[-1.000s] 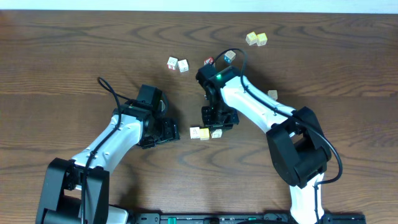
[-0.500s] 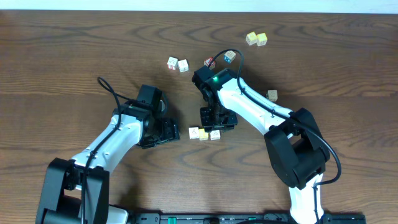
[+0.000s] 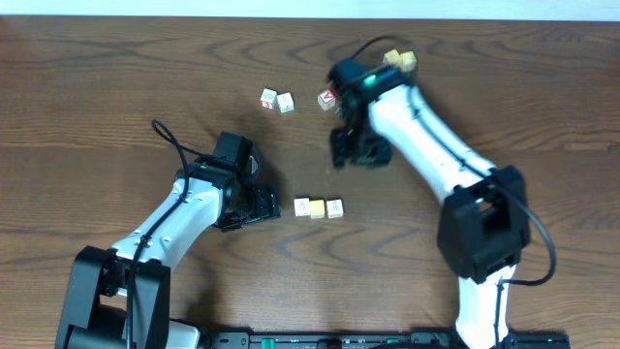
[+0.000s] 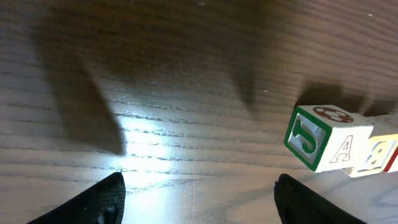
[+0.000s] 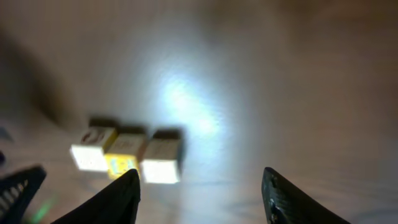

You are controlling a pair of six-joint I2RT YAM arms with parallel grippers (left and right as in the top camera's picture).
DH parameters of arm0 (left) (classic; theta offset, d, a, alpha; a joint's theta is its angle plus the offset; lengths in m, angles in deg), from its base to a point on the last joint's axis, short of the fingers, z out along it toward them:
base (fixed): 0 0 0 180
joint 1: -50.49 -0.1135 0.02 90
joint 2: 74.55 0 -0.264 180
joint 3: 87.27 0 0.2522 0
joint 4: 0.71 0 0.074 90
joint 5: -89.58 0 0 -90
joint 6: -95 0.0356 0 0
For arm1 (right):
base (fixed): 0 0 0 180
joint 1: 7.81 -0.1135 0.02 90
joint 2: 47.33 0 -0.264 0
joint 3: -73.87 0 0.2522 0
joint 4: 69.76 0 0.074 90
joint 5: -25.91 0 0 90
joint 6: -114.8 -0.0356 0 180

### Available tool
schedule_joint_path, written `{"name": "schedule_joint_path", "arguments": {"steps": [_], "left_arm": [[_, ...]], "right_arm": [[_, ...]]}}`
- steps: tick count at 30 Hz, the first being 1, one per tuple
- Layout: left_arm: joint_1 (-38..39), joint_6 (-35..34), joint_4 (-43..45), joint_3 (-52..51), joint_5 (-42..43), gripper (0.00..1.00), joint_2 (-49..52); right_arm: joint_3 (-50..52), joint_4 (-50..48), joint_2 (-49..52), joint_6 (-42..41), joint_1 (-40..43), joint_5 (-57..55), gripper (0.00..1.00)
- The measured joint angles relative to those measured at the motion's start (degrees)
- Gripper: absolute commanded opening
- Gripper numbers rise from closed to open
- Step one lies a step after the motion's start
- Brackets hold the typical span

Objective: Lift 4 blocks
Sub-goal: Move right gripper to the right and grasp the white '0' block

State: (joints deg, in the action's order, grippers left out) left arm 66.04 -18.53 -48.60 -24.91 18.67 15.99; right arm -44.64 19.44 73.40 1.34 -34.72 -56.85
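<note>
Blocks (image 3: 318, 208) sit free (three abreast).

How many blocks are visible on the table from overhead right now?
8. A row of three mid-table; white pair farther back; red-faced block beside them; yellow-green pair at the far edge, partly behind the right arm, which may hide more.

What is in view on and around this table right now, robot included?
row of blocks: three, cream-yellow-cream, side by side near table centre
white pair: two, whitish, far side, left of centre
red-faced cube: one, beside the right arm
yellow-green pair: two, far edge, partly behind the right arm
table: one, dark brown wood
left gripper: open, empty, beside the row
right gripper: open, empty, beyond the row
</note>
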Motion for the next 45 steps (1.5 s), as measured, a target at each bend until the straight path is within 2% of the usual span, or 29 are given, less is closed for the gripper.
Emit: {"name": "schedule_joint_path", "arguments": {"steps": [7,9,15,21,28,31,34,35,36,38,45], "left_arm": [[0.0,0.0,-0.09,0.0,0.0,0.77,0.0],[0.0,0.0,0.09,0.0,0.0,0.77,0.0],[0.0,0.0,0.83,0.0,0.0,0.77,0.0],[0.0,0.0,0.9,0.0,0.0,0.77,0.0],[0.0,0.0,0.79,0.0,0.02,0.77,0.0],[0.0,0.0,0.76,0.0,0.02,0.77,0.0],[0.0,0.0,0.79,0.0,0.0,0.77,0.0],[0.0,0.0,0.76,0.0,0.0,0.77,0.0],[0.0,0.0,0.76,0.0,0.0,0.77,0.0],[0.0,0.0,0.76,0.0,0.0,0.77,0.0],[0.0,0.0,0.76,0.0,0.0,0.77,0.0]], "right_arm": [[-0.61,0.98,-0.04,5.09,11.61,-4.52,0.64],[-0.04,-0.24,-0.04,7.61,14.34,-5.2,0.68],[2.36,-6.16,-0.04,11.58,18.4,-6.29,0.78],[3.54,-12.85,-0.04,13.46,19.71,-6.71,0.78],[10.69,-18.56,-0.04,13.88,19.82,-6.86,0.7],[14.49,-20.5,-0.04,14.03,19.82,-6.86,0.61],[16.5,-21.0,-0.04,13.81,19.82,-6.84,0.56],[16.65,-21.16,-0.04,13.75,19.82,-6.86,0.53],[16.68,-21.33,-0.04,13.79,19.82,-6.86,0.43],[16.68,-21.75,-0.04,13.55,19.82,-6.84,0.34],[14.84,-17.86,-0.04,13.46,19.82,-6.84,0.31]]}}
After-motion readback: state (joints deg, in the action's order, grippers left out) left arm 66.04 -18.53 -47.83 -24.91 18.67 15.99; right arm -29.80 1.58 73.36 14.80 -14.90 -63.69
